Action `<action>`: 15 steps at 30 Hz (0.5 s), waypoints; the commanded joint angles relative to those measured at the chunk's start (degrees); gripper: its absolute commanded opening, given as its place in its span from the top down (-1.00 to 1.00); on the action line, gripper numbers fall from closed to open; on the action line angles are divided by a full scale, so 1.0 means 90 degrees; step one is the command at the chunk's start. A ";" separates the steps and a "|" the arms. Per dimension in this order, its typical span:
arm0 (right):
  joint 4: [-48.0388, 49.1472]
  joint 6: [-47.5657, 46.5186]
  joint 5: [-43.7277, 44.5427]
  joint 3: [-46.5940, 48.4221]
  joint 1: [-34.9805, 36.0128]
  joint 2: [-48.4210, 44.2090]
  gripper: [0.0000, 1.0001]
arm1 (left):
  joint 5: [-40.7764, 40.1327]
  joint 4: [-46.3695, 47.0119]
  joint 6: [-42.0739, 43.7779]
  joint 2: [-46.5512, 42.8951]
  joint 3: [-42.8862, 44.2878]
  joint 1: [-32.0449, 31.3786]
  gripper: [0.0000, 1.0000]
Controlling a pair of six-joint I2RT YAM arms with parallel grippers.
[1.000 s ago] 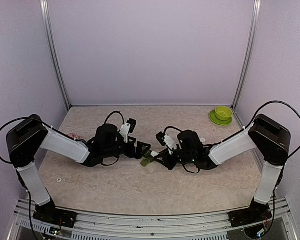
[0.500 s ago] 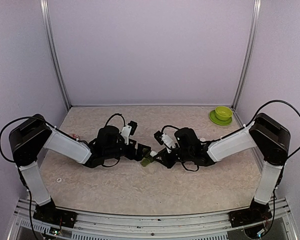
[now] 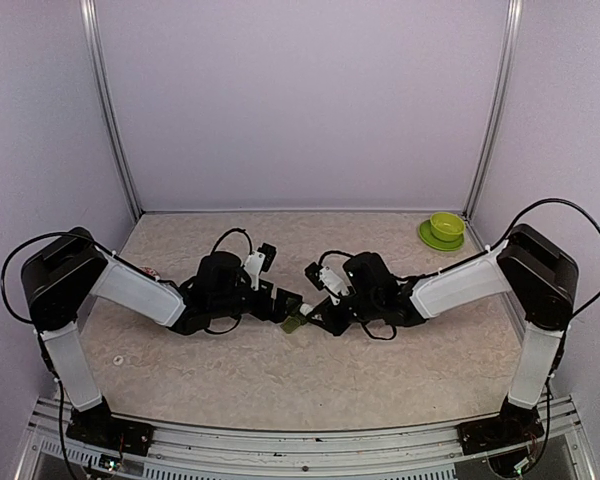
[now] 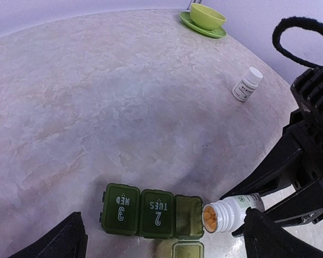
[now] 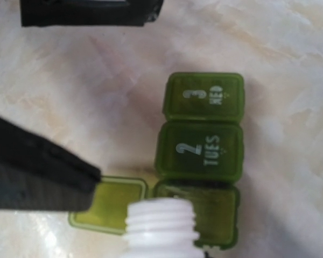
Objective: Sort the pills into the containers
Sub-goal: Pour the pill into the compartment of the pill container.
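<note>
Containers [image 4: 151,210] beside right tool [image 4: 247,210] with pill bottle [image 4: 226,213]

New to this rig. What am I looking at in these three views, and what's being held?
Two robot arms, left and right, are bolted at the near edge of a table. Each ends in a two-finger gripper. The wide picture comes from a fixed camera above and behind them. The other two come from a camera on each wrist, looking past that arm's own fingers.

On the table lies a dark green organizer of three joined boxes. "3 WED" and "2 TUES" are shut, and the third has its lid flipped open. The right gripper is shut on a small white bottle, uncapped and tipped over. Orange pills show in its mouth, right beside the open box. The left gripper is open and holds nothing.

Farther back stand a capped bottle and a lime bowl on a saucer.
</note>
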 commanded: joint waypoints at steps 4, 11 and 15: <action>-0.0428 0.0007 0.0097 0.0288 -0.0065 0.0169 0.90 | 0.0083 -0.0032 0.0071 0.0091 0.0146 0.0063 -0.98; -0.0706 -0.0006 0.0139 0.0471 -0.0077 0.0181 0.90 | 0.0135 -0.0036 0.0057 0.0119 0.0164 0.0082 -0.98; -0.0863 -0.0016 0.0191 0.0561 -0.0082 0.0206 0.90 | 0.0151 -0.0047 0.0056 0.0131 0.0174 0.0083 -0.98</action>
